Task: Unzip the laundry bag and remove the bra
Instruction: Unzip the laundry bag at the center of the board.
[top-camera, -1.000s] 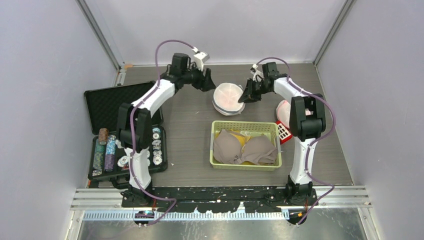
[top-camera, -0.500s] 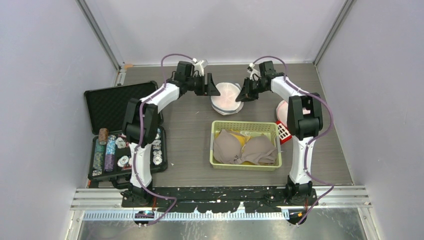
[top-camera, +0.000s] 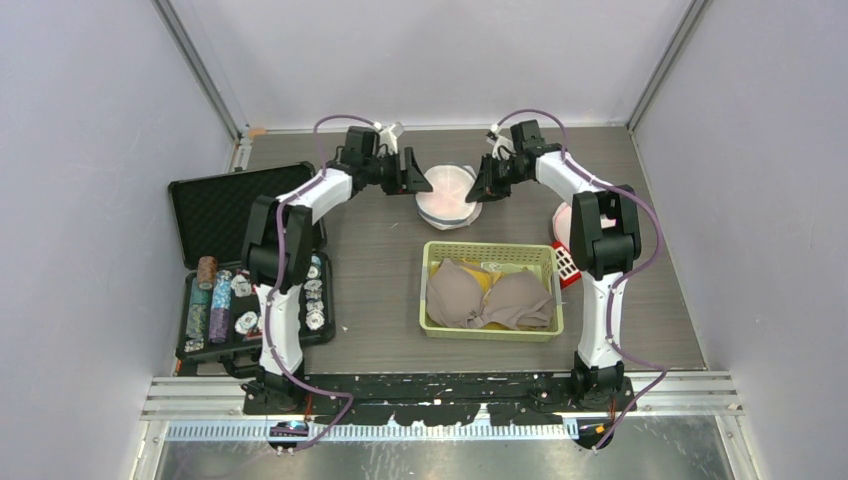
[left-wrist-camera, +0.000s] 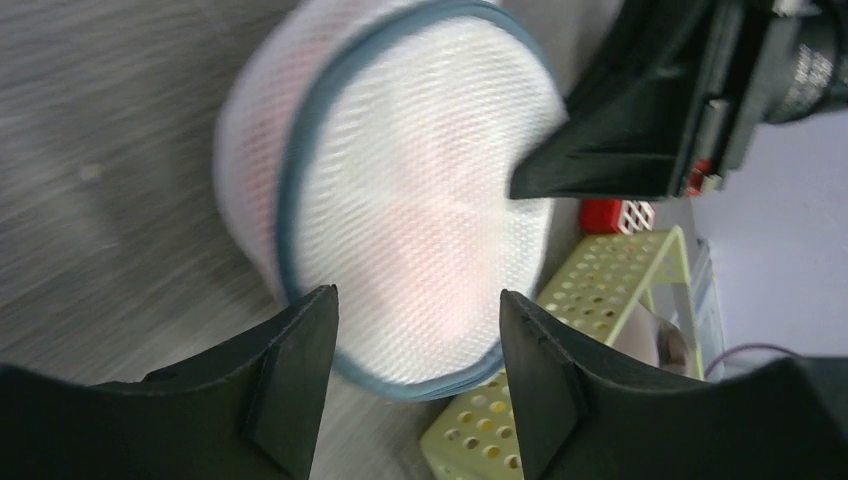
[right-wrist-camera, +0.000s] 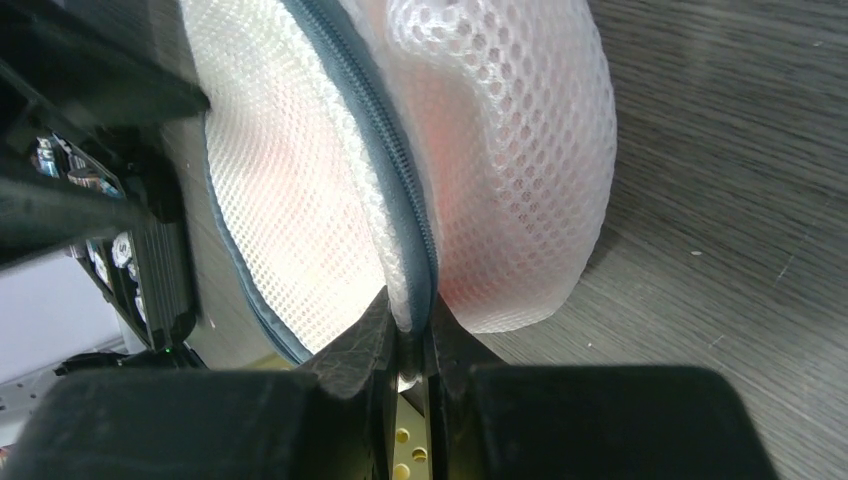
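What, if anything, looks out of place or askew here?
The bag is tipped up on its edge, not lying flat, its zipper seam pinched by the right gripper. In the case at left, loose chips lie scattered beside the stacks. Nothing looks damaged.

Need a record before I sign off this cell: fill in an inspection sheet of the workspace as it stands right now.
Surface: dark wood-grain table.
Job's things: white mesh laundry bag tipped up between the grippers; grey zipper closed where visible; pink item inside.
Clutter: green basket holding a taupe bra; open black case with poker chips, left; red-and-white item by the right arm.
Grippers: left gripper open beside the bag; right gripper shut on the zipper.
Cables: purple cables loop over both arms.
Surroundings: grey walls; metal rail at the near edge.
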